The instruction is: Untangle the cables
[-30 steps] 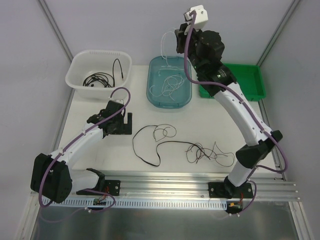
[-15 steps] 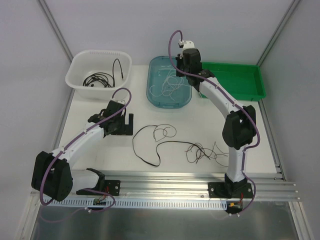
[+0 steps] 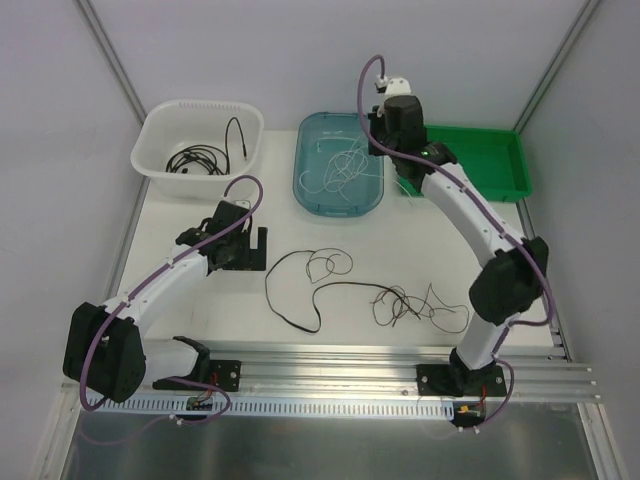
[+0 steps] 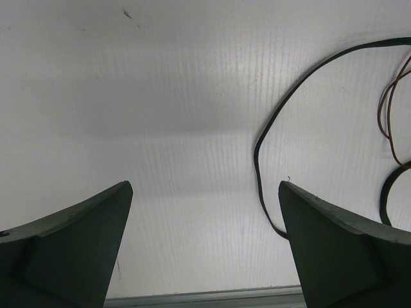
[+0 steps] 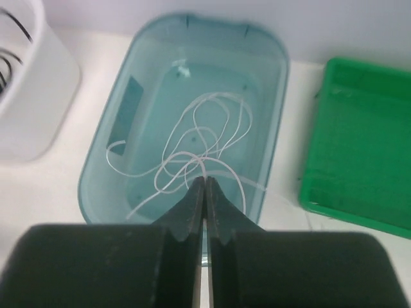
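Left arm (image 3: 165, 278): extended forward from its base at a low angle, wrist angled steeply down. Left gripper (image 4: 204, 212): fingers (image 4: 77, 256) spread wide apart, nothing between them. Right arm (image 3: 462, 203): elbow out to the right, forearm reaching forward and inward, wrist tilted down. Right gripper (image 5: 204, 192): both fingers pressed flat together along their length, tips pointing forward and downward.

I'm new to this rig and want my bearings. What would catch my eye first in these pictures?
The right claw, stretched to the far side, is shut on a strand of the white cable above the blue tub. In the middle of the table lies a tangle of dark cables, and the left claw stands wide open to its left.
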Available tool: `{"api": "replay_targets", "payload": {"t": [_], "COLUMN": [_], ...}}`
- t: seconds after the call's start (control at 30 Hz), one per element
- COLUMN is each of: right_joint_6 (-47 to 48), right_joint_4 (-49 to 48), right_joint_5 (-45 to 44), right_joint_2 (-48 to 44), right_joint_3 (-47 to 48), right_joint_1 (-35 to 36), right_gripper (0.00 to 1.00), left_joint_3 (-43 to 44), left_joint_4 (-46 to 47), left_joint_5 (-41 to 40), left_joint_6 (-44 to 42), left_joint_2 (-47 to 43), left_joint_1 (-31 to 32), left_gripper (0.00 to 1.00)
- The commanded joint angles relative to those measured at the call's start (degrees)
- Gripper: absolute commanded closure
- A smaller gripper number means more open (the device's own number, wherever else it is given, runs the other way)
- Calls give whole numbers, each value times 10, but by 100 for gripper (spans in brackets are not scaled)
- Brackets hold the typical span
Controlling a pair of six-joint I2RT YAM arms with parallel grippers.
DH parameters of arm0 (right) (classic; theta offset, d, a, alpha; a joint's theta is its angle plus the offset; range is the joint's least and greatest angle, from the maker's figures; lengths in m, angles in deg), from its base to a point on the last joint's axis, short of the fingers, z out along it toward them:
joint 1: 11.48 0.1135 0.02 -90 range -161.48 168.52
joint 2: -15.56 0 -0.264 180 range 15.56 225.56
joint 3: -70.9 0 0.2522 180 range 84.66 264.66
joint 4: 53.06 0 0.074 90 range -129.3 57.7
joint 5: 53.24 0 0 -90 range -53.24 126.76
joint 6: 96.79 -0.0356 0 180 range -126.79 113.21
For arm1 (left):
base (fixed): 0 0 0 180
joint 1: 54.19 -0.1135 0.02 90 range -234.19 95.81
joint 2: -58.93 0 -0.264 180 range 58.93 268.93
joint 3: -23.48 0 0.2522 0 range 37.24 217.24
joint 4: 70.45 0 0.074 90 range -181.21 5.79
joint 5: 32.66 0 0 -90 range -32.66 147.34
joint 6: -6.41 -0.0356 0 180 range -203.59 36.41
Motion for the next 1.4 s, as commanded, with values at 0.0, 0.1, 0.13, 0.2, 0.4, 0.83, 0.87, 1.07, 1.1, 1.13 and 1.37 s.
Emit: {"api": "replay_targets", "payload": {"t": [0.0,0.1,0.13,0.2,0.4,0.83,0.87,1.07,1.1,1.13,1.37], "right_joint_6": [25,38,38,36,24,-14,-14,-9,-2,-1,12], "right_joint_4": [-5,18,17,17,-7,-98,-113,-143,-146,-146,-141], "right_joint_5": [-57,-54,-48,-31,-6,57,64,75,75,73,13], "right_joint_2": [-143,-184,-195,-213,-229,-164,-157,-79,-70,-49,37], "right_joint_3": [11,23,21,31,68,144,143,166,166,166,116], "right_joint_1": [2,2,2,5,14,23,23,22,23,22,19], "right_gripper": [99,99,99,99,99,99,99,97,96,96,96], "left_joint_3": [10,10,10,10,8,10,11,10,10,10,11], "left_joint_4": [2,1,2,2,2,2,2,2,2,2,2], "left_joint_5": [8,8,8,6,5,9,9,11,11,11,15], "left_joint_6": [-6,-6,-6,-6,-6,-7,-7,-7,-7,-7,-8], "left_joint_2": [-3,-6,-6,-9,-5,-4,-3,-4,-4,-3,-3], "left_joint_1": [-7,-8,-8,-7,-7,-7,-8,-7,-7,-7,-8], "left_gripper": [1,1,1,1,1,1,1,1,1,1,1]}}
